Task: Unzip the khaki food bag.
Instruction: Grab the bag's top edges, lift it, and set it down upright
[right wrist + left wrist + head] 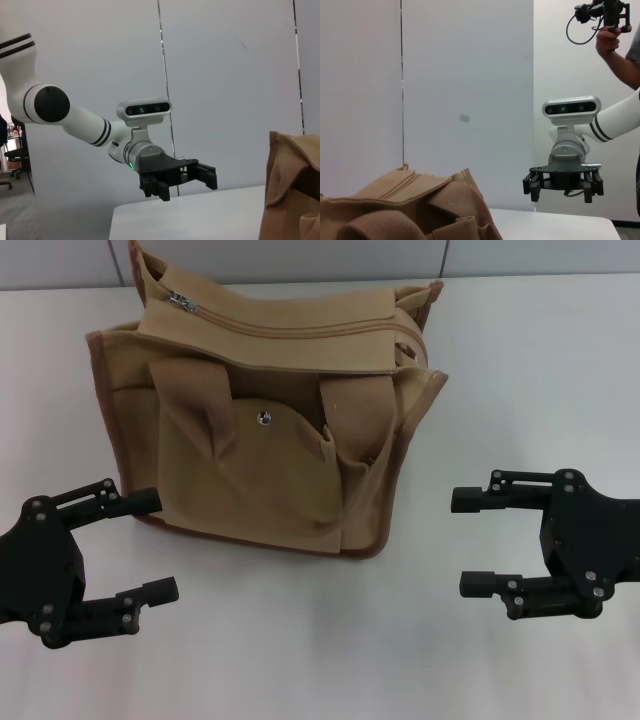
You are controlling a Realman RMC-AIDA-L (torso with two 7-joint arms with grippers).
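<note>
The khaki food bag (270,430) stands on the white table (520,360), tan canvas with brown piping, two webbing handles and a snap-button front pocket. Its top zipper is closed, with the silver pull (183,303) at the far left end. My left gripper (155,545) is open and empty, near the table's front, left of the bag's lower corner. My right gripper (472,542) is open and empty, to the right of the bag. The bag also shows in the left wrist view (405,210) and the right wrist view (292,190).
The left wrist view shows my right gripper (563,187) across the table and a person (620,45) holding a device at the back. The right wrist view shows my left gripper (180,181). A grey wall stands behind the table.
</note>
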